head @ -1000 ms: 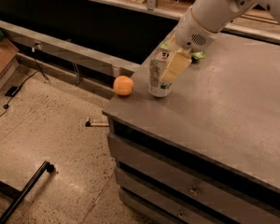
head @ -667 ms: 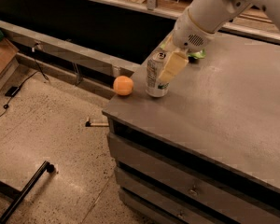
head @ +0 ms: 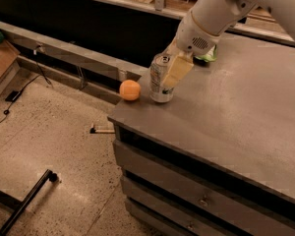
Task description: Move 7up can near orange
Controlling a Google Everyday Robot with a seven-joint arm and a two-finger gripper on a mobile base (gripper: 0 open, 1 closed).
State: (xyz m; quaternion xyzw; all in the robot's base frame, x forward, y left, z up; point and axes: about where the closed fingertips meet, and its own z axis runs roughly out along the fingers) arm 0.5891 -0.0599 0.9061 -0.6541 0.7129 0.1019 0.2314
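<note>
The 7up can (head: 159, 78) is silver-grey with green marks. It stands upright near the left corner of the grey counter (head: 236, 117). The orange (head: 130, 90) sits at the counter's left edge, a short gap to the left of the can. My gripper (head: 167, 75) comes down from the upper right on a white arm (head: 211, 14) and is opening around the can. One beige finger (head: 176, 71) lies against the can's right side. The other finger is hidden behind the can.
A light green snack bag (head: 207, 58) lies on the counter behind the arm. The counter has drawers (head: 201, 200) below its front edge. The left edge drops to a speckled floor (head: 49, 132). A dark shelf unit (head: 88, 28) runs along the back.
My gripper has slid the can a little to the left, so the gap to the orange is smaller. The orange has not moved.
</note>
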